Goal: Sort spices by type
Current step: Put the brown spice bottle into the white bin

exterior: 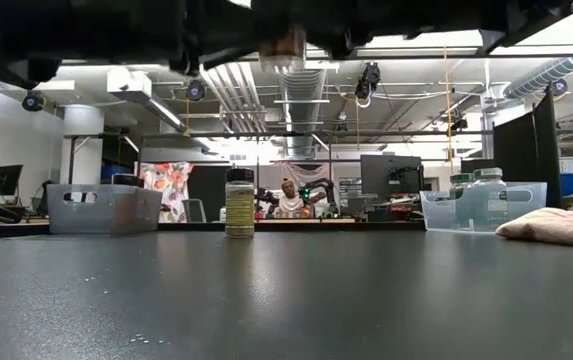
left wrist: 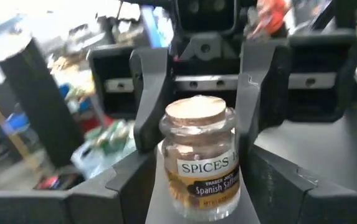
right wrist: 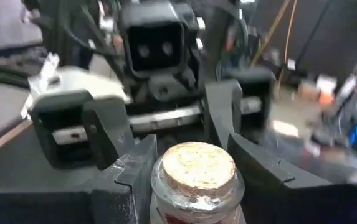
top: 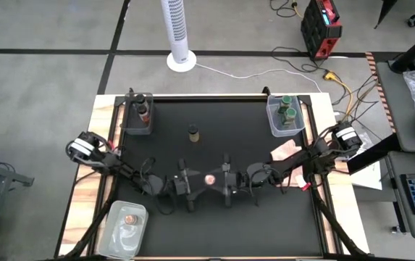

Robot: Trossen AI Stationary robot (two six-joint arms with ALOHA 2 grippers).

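Handover geometry is governing the coming move: the cork-topped spice jar is standing upright in mid-air above the front half of the table, with its long axis vertical, and it is sitting exactly between the two arms. The left gripper is reaching in from one side and the right gripper from the other, so the two sets of fingers are facing each other across the jar. In the left wrist view the right arm's fingers are pressing against the jar's glass sides, and in the right wrist view the left arm's fingers are flanking the same jar; both sets appear to be closing on it, though which arm is bearing the weight cannot be told. Neither arm is nearer than the other. The cork-topped type's tub is lying at the table's front-left corner, on the left arm's side. One dark-lidded jar is standing alone farther back on the table
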